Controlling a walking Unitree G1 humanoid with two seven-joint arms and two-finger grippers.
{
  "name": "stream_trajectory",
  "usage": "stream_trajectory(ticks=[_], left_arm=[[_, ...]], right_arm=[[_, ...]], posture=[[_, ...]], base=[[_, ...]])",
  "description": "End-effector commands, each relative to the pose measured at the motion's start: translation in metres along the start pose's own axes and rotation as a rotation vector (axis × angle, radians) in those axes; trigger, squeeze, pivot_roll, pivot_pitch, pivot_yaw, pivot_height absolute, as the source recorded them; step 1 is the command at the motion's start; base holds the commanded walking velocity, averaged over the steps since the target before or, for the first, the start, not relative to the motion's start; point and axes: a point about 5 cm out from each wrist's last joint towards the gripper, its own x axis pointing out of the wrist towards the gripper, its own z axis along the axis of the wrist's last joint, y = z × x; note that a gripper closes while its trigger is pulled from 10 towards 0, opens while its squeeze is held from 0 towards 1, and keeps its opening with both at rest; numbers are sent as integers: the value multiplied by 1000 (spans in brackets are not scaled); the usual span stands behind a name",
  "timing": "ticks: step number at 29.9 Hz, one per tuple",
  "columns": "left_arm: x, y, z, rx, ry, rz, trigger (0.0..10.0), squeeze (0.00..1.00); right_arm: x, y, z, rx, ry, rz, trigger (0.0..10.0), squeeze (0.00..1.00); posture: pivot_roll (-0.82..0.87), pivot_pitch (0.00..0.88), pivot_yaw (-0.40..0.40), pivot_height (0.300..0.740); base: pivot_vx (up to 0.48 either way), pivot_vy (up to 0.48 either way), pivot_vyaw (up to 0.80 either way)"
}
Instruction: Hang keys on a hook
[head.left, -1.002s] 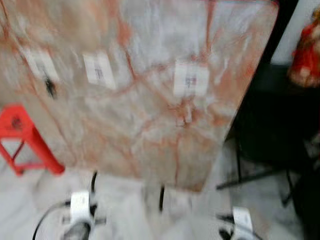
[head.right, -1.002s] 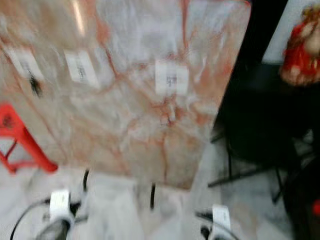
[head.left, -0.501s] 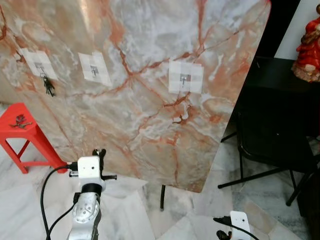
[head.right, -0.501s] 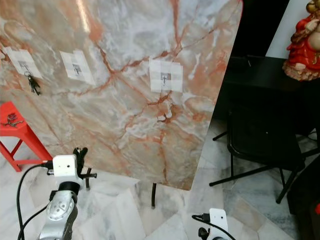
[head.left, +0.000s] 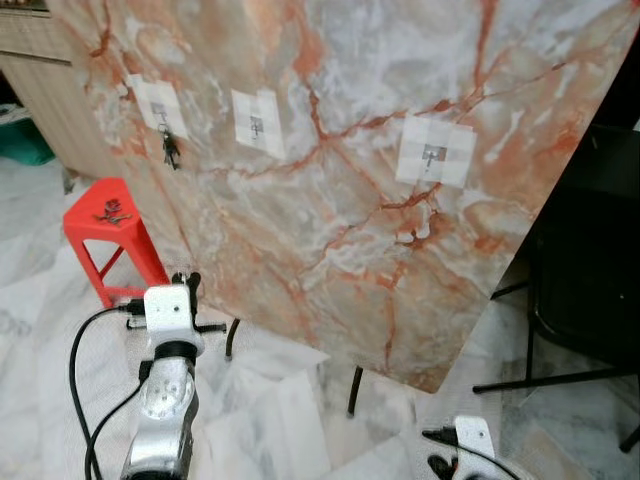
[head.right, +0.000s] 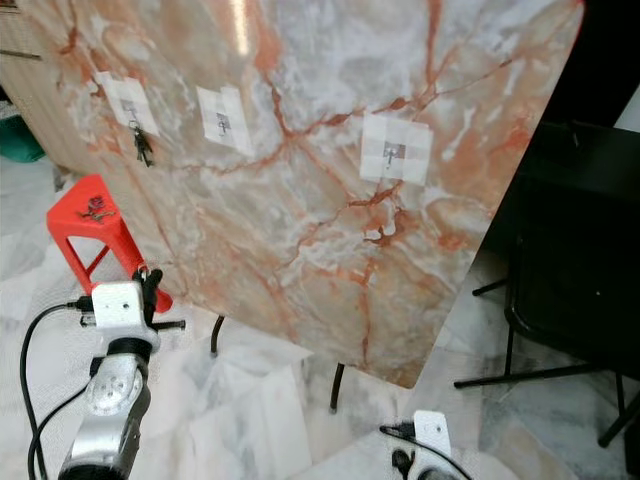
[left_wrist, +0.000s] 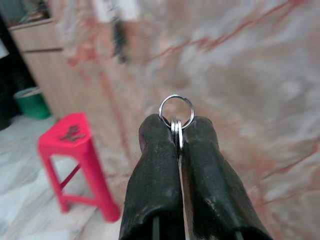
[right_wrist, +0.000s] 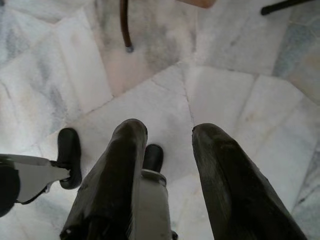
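Note:
My left gripper (left_wrist: 177, 126) is shut on a silver key ring (left_wrist: 176, 106) that sticks out past the black fingertips; any keys on it are hidden. In the eye views the left gripper (head.left: 188, 284) is raised low in front of a leaning marble slab (head.left: 340, 230). Three white patches with small hooks sit on the slab: the left hook (head.left: 160, 104), the middle hook (head.left: 257, 124) and the right hook (head.left: 433, 157). A dark bunch of keys (head.left: 171, 152) hangs from the left hook. My right gripper (right_wrist: 169, 134) is open, hanging low and pointing at the floor.
A red stool (head.left: 108, 214) stands at the slab's left foot, with something small on its seat. A black chair (head.left: 585, 285) is at the right. Thin black legs (head.left: 353, 390) prop the slab on the white marble floor (head.left: 280, 420). A wooden cabinet (head.left: 45, 90) is at the far left.
The camera has turned left, so the slab and stool sit further right in view; the blur has cleared. The left arm has come up with its gripper still shut.

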Motion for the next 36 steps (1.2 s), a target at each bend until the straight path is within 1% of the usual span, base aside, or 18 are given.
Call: stream_trajectory(ticks=[1,6,10,13,15,19,21,33,36], left_arm=[[2,-2,5,-9,-10,-14,10000,0],[3,-4,9,-26,-14,-23,10000,0],[4,-4,12,-34,-18,-11,10000,0],[6,-3,13,-40,-15,-5,10000,0],[6,-3,13,-40,-14,-8,10000,0],[7,-4,15,-43,-17,-11,10000,0],[8,-5,16,-44,-20,-13,10000,0],[10,-7,20,-42,-31,-26,10000,0],[11,-10,22,-37,-44,-47,10000,0]], right_arm=[[0,0,-1,7,0,-2,10000,0],[0,1,-1,-1,1,2,10000,0],[0,1,-1,-11,3,5,10000,0],[0,1,1,-44,-1,9,10000,0],[0,1,2,-66,-3,10,10000,0],[0,2,0,-28,-1,15,10000,0],[0,3,0,-25,1,23,10000,0],[0,3,0,-20,2,23,10000,0],[0,4,0,-21,2,25,10000,0]], posture=[[25,30,-20,740],[24,30,-19,740],[24,30,-19,740],[23,27,-17,740],[22,28,-16,740],[22,26,-15,740],[22,26,-15,740],[20,12,-9,740],[22,12,-10,740]], base=[[0,0,0],[0,0,0],[251,0,0],[260,0,0],[259,0,800],[265,0,800],[268,0,609],[275,0,0],[178,0,0]])
